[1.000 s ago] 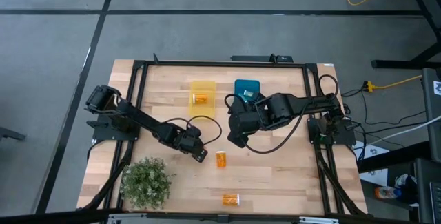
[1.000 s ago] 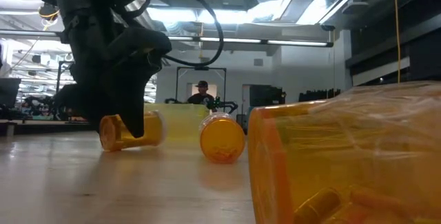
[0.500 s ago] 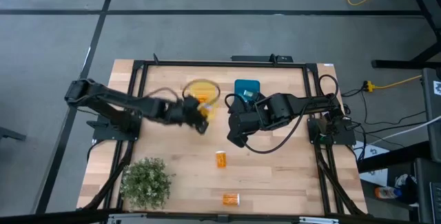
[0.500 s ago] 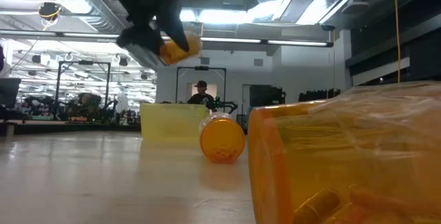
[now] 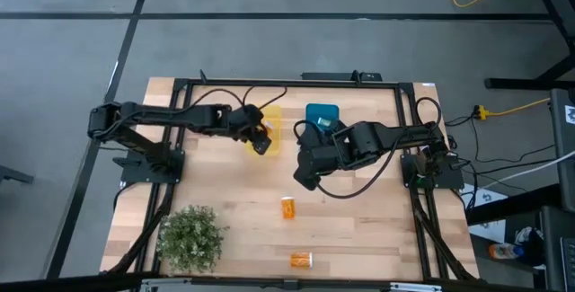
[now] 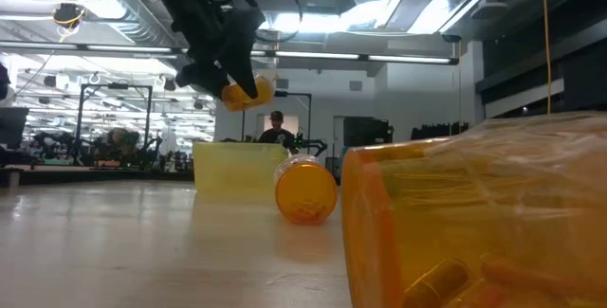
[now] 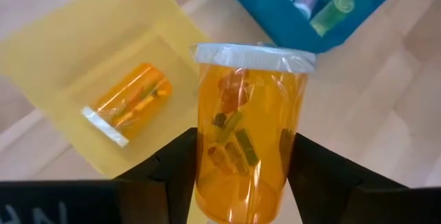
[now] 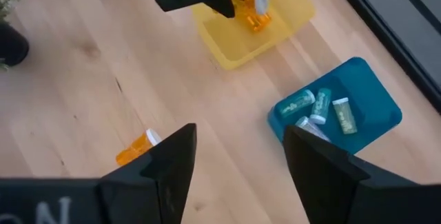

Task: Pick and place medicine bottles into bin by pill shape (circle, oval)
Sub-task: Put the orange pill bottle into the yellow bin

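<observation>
Orange bottle (image 7: 242, 162) clamped in left gripper (image 5: 259, 141), raised above yellow bin (image 5: 266, 114).

On wooden table (image 5: 359, 229): second orange bottle (image 7: 126, 104) lying inside yellow bin; teal bin (image 5: 322, 113) just beside it, holding several clear bottles (image 8: 318, 110); two more orange bottles (image 5: 288, 207) loose nearer the front edge; potted plant (image 5: 190, 236) at front left. Left arm stretched across toward the bins, bottle gripped around its body, pale cap facing away. Right gripper (image 5: 305, 181) hovering near table centre, fingers apart, holding nothing. Low view alone: person (image 6: 277, 130) far behind, one loose bottle filling the foreground.
</observation>
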Tool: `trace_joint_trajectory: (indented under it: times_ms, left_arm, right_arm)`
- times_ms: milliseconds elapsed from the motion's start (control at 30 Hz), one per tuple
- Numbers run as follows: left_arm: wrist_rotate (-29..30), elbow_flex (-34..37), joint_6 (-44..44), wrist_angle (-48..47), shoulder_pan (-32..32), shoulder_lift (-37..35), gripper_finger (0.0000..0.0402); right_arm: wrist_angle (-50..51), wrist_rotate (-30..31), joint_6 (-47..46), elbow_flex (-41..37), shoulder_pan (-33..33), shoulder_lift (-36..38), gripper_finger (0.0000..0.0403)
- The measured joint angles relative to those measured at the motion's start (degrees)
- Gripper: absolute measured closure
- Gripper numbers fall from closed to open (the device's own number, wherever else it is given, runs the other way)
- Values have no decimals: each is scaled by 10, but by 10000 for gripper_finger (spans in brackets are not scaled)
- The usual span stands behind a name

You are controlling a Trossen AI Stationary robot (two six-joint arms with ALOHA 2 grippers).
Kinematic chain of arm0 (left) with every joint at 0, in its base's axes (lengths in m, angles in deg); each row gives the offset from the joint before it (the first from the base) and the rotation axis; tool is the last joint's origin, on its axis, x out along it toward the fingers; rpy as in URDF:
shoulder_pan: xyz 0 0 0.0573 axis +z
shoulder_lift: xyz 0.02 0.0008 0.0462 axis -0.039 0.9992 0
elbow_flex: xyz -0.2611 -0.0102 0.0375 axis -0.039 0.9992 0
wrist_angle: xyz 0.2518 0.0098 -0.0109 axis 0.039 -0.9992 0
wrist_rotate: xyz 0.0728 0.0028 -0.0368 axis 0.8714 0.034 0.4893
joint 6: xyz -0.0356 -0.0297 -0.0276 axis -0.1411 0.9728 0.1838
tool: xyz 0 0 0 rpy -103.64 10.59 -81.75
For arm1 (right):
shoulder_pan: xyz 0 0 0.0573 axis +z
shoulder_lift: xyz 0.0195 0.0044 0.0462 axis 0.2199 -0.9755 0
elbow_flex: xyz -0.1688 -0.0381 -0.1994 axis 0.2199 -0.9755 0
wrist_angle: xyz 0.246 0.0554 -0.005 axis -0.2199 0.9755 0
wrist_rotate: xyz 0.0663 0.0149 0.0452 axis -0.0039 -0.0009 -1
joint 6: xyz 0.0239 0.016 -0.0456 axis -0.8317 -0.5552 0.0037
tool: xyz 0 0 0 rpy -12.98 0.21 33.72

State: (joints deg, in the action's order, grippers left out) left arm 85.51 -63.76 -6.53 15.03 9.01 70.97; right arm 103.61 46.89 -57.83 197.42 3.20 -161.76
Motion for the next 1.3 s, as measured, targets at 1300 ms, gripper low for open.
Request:
trace_joint_trajectory:
  times_ms: [1300]
  left_arm:
    - [-70,1,-154,-243,-74,-201,146]
  right_arm:
    - [2,-68,-228,-1,77,-60,183]
